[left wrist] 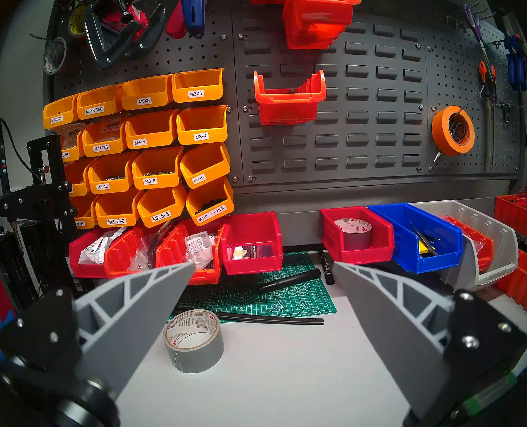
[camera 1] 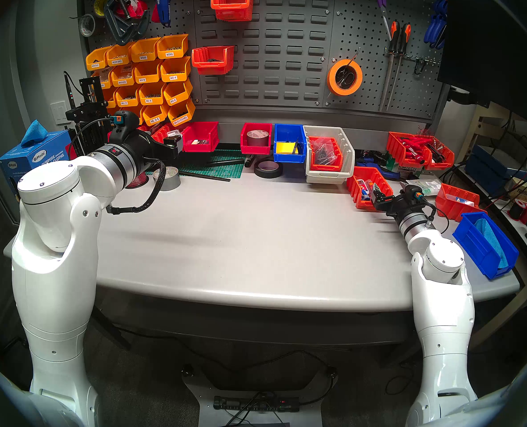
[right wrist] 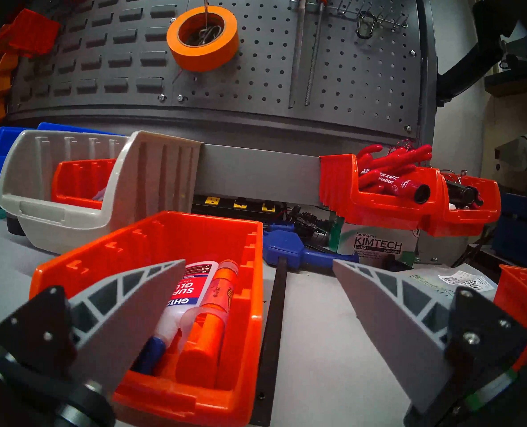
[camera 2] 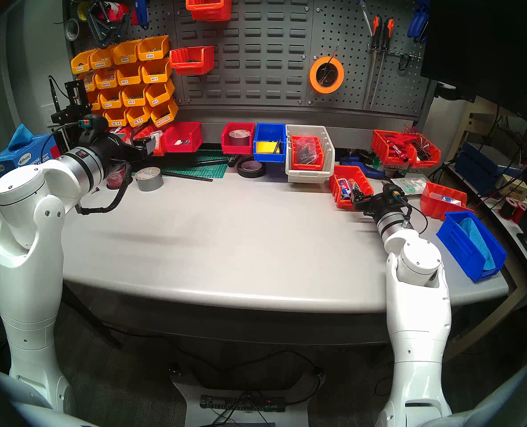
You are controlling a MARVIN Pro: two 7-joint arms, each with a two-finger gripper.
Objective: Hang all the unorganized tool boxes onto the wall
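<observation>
The left gripper (camera 1: 179, 144) hangs level above the counter's (camera 1: 256, 232) back-left corner, pointing at the wall (camera 1: 287, 47), its jaws released and empty; a grey tape roll (left wrist: 194, 340) lies on the counter just below them, and a row of red bins (left wrist: 253, 244) crowds the back edge ahead. Three orange-red tool boxes (camera 1: 213, 59) already hang on the louvred wall's left columns, leaving most of its slots to the right bare. The counter's middle and whole front edge lie open, with wide room between the arms. Along the back edge sit a red bin with tape (camera 1: 256, 138), a blue bin (camera 1: 290, 143) and a grey bin (camera 1: 330, 153) holding an orange one. Near the right edge, the orange-red tool box (right wrist: 170, 294), holding glue bottles, stands on the counter; the right gripper (camera 1: 376, 198) reaches level and low toward it, jaws spread wide, one finger (right wrist: 133, 312) over the box's inside, the other outside its right wall, which lies between them ungripped. A blue bin with a cloth (camera 1: 484, 247) sits at the front-right corner, close beside the right elbow.
</observation>
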